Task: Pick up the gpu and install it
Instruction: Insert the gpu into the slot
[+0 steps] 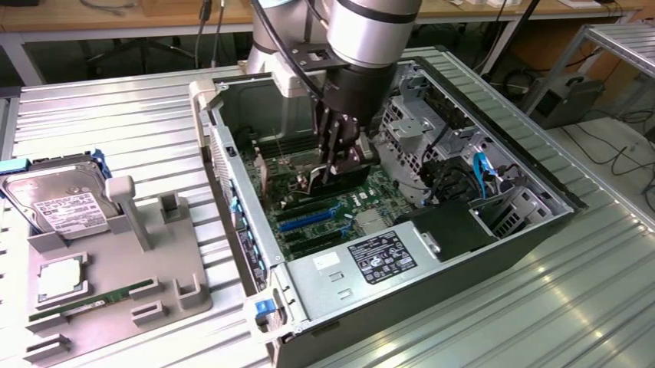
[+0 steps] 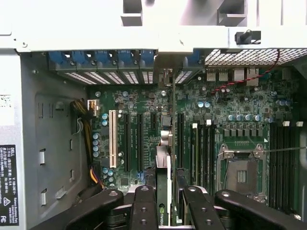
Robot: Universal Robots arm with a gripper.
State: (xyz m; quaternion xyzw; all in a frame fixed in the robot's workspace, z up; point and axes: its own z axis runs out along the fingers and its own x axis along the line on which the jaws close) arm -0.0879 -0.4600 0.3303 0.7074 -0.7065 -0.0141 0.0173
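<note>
The gripper (image 1: 341,163) (image 2: 163,203), clamped on the gpu (image 1: 348,179) (image 2: 163,167), hangs inside the case (image 1: 218,130), which is open above it. The drive cage (image 1: 409,126) crowds it on the exterior view's right. The motherboard (image 1: 384,185) (image 2: 192,96) lies just beneath, and the power supply (image 1: 353,268) stands well clear.

The hand (image 2: 165,203) grips the gpu (image 2: 163,165) edge-on — over the green motherboard (image 2: 230,124).

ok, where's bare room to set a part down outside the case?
Bare table on the exterior view's right of the case, and beyond the tray on that view's left. Crowded: the tray, with drive, chip and RAM; inside the case, the claw grips the gpu over the board.
</note>
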